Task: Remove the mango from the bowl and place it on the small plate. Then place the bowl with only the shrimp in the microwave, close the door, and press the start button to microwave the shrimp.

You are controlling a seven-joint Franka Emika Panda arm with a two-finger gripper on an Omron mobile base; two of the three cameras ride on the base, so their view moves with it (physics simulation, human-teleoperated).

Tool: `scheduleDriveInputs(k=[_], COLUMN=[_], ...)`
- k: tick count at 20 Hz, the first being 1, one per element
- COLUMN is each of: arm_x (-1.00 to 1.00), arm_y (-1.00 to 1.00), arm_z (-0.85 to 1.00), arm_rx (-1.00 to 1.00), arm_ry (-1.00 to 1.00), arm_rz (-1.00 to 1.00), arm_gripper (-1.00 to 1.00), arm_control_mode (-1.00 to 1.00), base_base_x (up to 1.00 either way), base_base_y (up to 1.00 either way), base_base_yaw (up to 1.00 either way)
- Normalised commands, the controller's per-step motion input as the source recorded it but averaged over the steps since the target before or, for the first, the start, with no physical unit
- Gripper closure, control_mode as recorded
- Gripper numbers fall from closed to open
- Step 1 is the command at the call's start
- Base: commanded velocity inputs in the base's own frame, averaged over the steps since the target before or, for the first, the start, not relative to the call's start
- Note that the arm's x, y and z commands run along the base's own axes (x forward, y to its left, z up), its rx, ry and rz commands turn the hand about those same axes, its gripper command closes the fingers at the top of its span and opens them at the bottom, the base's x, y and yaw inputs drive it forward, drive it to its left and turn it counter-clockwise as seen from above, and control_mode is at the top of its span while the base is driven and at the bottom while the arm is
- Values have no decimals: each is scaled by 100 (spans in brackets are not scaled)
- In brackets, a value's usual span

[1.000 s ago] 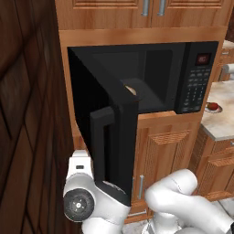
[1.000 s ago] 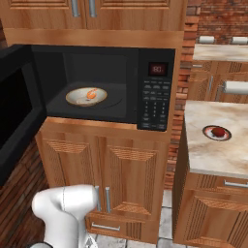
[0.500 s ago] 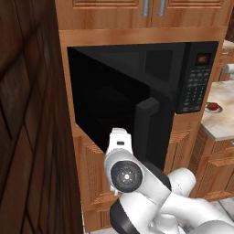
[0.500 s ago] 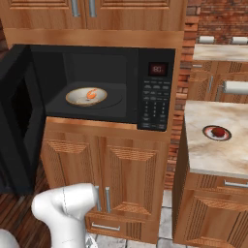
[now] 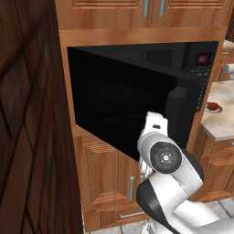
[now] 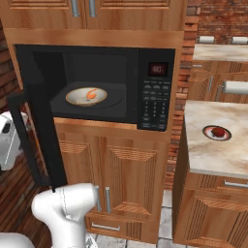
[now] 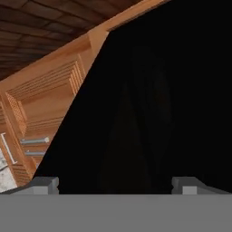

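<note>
Here the gripper (image 7: 115, 183) faces the black outer face of the door (image 5: 121, 107), its two finger tips set wide apart at the bottom of the hand view with nothing between them, so it is spread open and holds nothing. Whether the tips touch the door cannot be told. The door stands partly swung out from the microwave (image 6: 155, 92), hinged on the left, and its thick vertical handle (image 5: 176, 112) lies just beyond the hand's right side in the left base view. Behind the door, past the hand, the bowl (image 6: 86, 96) sits on the floor of the dark cavity with the shrimp (image 6: 90, 94) curled inside it. Well off to the hand's right, on the stone counter (image 6: 213, 150), the small plate (image 6: 216, 132) carries the mango (image 6: 219, 131). Wooden cabinet doors (image 6: 104, 181) with metal pulls run below the microwave.
</note>
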Motion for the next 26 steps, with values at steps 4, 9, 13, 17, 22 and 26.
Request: scheduleDriveInputs(k=[4,9,13,17,22,26], arm_x=[29,37,60,70,61,48], arm_y=[-84,-63,-38,-29,-29,-29], arm_z=[29,9,0,0,0,0], arm_rx=[4,2,2,3,3,2], arm_ry=[0,-2,0,0,-1,-2], arm_rz=[-11,-11,-7,-4,-3,-1], arm_gripper=[-100,-100,-100,-100,-100,-100], arm_control_mode=[-100,-100,-100,-100,-100,-100], base_base_x=[0,0,0,0,0,0], base_base_y=[0,0,0,0,0,0], base_base_yaw=[0,0,0,0,0,0])
